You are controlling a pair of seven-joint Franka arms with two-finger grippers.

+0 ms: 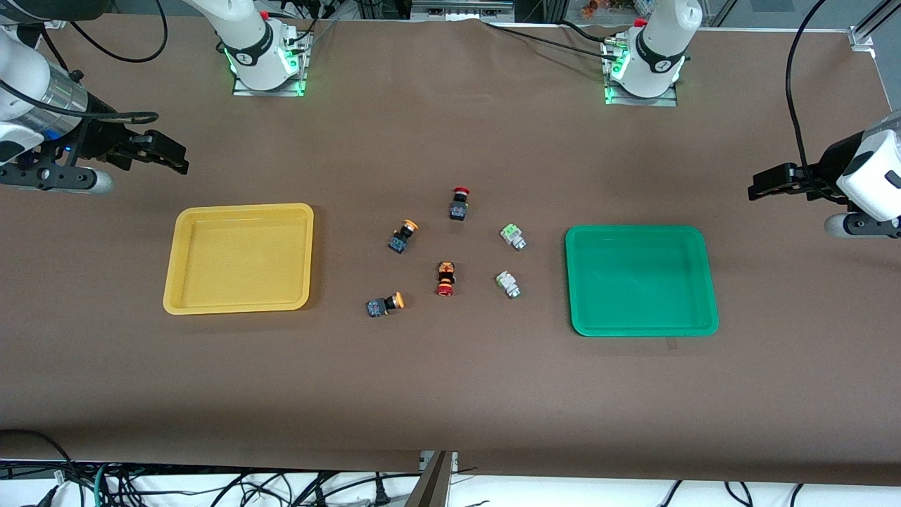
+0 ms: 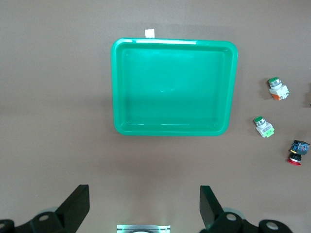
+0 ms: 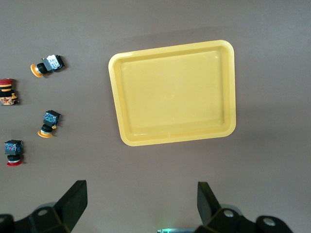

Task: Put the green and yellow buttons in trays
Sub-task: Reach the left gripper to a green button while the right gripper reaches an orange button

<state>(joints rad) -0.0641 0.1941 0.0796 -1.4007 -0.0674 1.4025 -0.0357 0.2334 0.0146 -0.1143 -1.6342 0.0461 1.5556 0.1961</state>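
Two yellow-capped buttons point(image 1: 402, 236) point(image 1: 385, 304) and two green-capped buttons point(image 1: 513, 236) point(image 1: 507, 284) lie on the table between the empty yellow tray point(image 1: 239, 257) and the empty green tray point(image 1: 640, 280). My right gripper point(image 1: 172, 156) is open and empty, over bare table at the right arm's end by the yellow tray point(image 3: 175, 92). Its wrist view shows the yellow buttons point(image 3: 47, 65) point(image 3: 48, 123). My left gripper point(image 1: 757, 184) is open and empty, over bare table at the left arm's end by the green tray point(image 2: 175, 87). Its wrist view shows the green buttons point(image 2: 278, 89) point(image 2: 264, 127).
Two red-capped switches point(image 1: 459, 204) point(image 1: 445, 279) lie among the buttons in the middle. The arm bases point(image 1: 264, 63) point(image 1: 644, 67) stand along the table edge farthest from the front camera. Brown table surface surrounds both trays.
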